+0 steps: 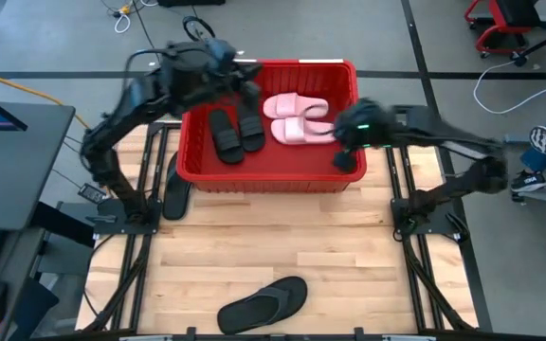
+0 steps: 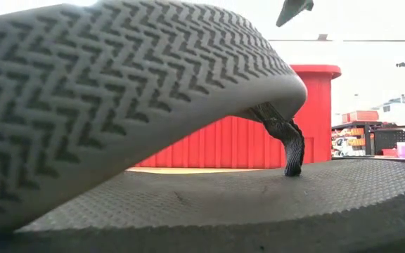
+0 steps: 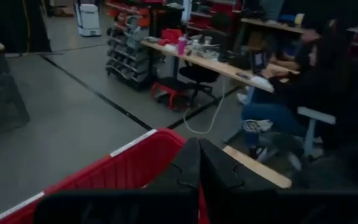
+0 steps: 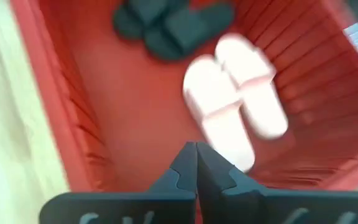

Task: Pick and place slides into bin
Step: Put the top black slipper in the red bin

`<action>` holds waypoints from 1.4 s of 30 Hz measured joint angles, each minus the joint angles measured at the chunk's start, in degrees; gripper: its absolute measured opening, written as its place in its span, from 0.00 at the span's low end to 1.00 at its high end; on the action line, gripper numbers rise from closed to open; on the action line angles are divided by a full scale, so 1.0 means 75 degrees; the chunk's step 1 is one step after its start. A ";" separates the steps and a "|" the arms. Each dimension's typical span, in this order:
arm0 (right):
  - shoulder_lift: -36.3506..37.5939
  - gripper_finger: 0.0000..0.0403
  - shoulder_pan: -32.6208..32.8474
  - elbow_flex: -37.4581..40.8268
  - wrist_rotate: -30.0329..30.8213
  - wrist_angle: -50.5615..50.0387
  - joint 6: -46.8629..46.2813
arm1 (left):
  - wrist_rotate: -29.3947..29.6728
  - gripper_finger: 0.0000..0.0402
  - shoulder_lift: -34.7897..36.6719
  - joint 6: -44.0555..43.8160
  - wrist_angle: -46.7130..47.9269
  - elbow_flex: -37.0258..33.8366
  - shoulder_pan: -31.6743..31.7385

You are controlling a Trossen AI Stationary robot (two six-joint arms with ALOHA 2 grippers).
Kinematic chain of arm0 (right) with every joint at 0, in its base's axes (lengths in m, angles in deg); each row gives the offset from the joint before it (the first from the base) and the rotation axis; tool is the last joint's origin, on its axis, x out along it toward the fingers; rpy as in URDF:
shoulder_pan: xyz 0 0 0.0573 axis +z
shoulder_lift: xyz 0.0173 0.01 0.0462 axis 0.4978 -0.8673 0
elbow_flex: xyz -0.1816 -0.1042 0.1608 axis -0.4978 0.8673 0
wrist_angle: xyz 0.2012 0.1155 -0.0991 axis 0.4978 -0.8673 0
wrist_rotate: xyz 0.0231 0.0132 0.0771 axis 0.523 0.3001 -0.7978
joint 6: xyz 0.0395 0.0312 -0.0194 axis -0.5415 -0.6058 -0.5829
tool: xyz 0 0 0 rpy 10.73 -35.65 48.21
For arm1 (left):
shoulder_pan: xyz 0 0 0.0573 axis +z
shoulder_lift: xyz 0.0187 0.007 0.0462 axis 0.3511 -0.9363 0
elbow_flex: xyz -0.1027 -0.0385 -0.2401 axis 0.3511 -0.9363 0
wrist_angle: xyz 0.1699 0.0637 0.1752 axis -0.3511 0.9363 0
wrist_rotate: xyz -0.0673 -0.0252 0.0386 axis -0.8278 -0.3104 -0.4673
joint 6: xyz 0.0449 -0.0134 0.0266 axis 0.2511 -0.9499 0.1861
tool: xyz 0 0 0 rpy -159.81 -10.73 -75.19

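The right gripper (image 4: 196,163) is hovering over the red bin (image 1: 349,76) near its right end, its fingers (image 4: 213,171) pressed together on nothing, just short of the two pale pink slides (image 1: 297,119) lying side by side inside. The left gripper (image 3: 199,163) is hanging above the bin's far left corner, its fingers likewise closed and empty. Two black slides (image 1: 235,133) are resting together in the bin's left half. One black thong flip-flop (image 1: 263,303) is lying on the wooden table (image 1: 349,265) near the front edge, filling the low view; another dark sandal (image 1: 176,194) is sitting on the table against the bin's left front corner. No writing is legible. A seated person (image 3: 328,81) is working at a desk beyond the table.
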 joint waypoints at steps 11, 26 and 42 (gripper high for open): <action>0.2215 0.10 0.0622 -0.0013 -0.1682 -0.0149 -0.1646 | 0.0812 0.17 0.0864 -0.1391 0.3792 -0.0004 -0.0740; 0.1331 0.22 0.2272 0.0309 -0.1381 -0.1018 -0.2055 | -0.1181 0.45 0.0733 -0.4697 0.6050 -0.1167 -0.3352; 0.0178 0.22 0.2288 0.0325 -0.1374 -0.0293 -0.2992 | -0.2065 0.36 0.1085 -1.0011 0.6041 -0.7339 -0.6462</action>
